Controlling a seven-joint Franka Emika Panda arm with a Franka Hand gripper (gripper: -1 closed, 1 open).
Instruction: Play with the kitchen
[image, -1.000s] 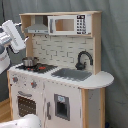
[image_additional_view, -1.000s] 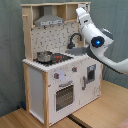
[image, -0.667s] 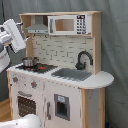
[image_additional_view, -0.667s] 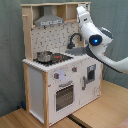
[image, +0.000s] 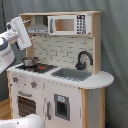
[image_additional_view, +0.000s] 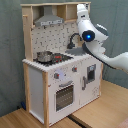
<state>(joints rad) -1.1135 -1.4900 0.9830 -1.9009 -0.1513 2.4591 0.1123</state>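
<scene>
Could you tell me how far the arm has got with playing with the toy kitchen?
Nothing looks done yet: the pot sits on the stove and the oven door is shut. The arm is raised near the hood, holding nothing visible. All the play remains.

Both exterior views soft, blurry throughout; even, diffuse indoor light. Faint shadow under hood, 11 o'clock. No glare.

In the first exterior view you see the kitchen filling the frame, the arm entering at nine o'clock. A small pot sits on the stove; faucet and sink lie toward three o'clock, the microwave at twelve.
</scene>
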